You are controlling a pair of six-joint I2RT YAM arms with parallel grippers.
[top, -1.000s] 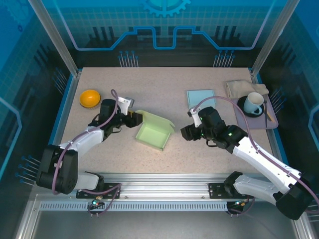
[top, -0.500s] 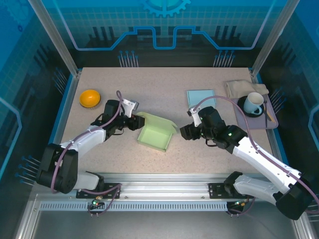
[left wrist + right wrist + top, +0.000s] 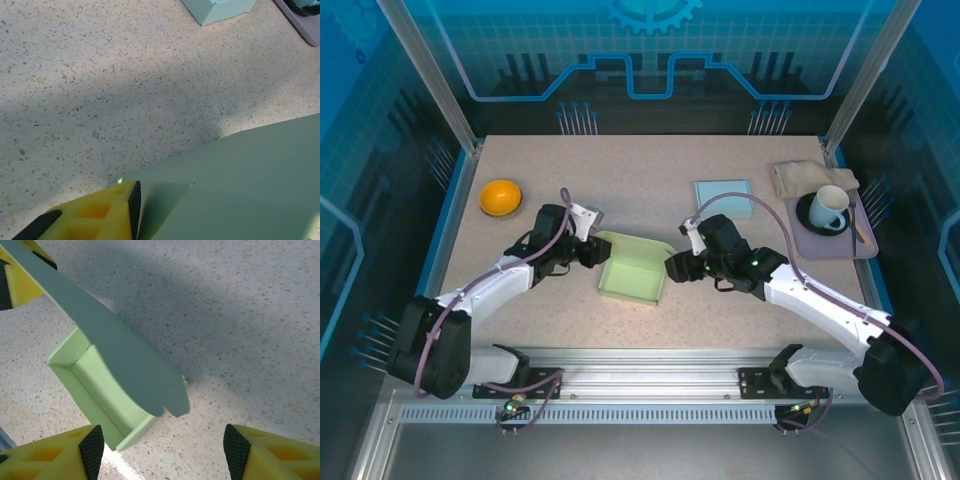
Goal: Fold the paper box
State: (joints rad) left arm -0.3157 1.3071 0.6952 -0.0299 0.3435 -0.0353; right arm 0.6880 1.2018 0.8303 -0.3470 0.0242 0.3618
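Note:
The light green paper box (image 3: 632, 280) lies open-topped at the table's middle, its lid flap (image 3: 638, 243) raised and leaning back, away from the tray part. My left gripper (image 3: 592, 250) is closing on the flap's left corner. In the left wrist view one yellow finger (image 3: 100, 216) presses its black pad against the green flap (image 3: 240, 180). My right gripper (image 3: 672, 268) stands open just off the box's right side. The right wrist view has its fingers (image 3: 92, 450) wide apart above the box (image 3: 107, 400), the scalloped flap edge (image 3: 150, 385) between them.
An orange bowl (image 3: 500, 195) sits at the back left. A pale blue folded box (image 3: 723, 193) lies behind the right arm and shows at the top of the left wrist view (image 3: 220, 7). A grey tray (image 3: 850, 245) with a mug (image 3: 830, 208) and a cloth (image 3: 800, 175) are at the right.
My left gripper has moved right and turned the whole box a little. My right arm has moved left, up close to the box's right side.

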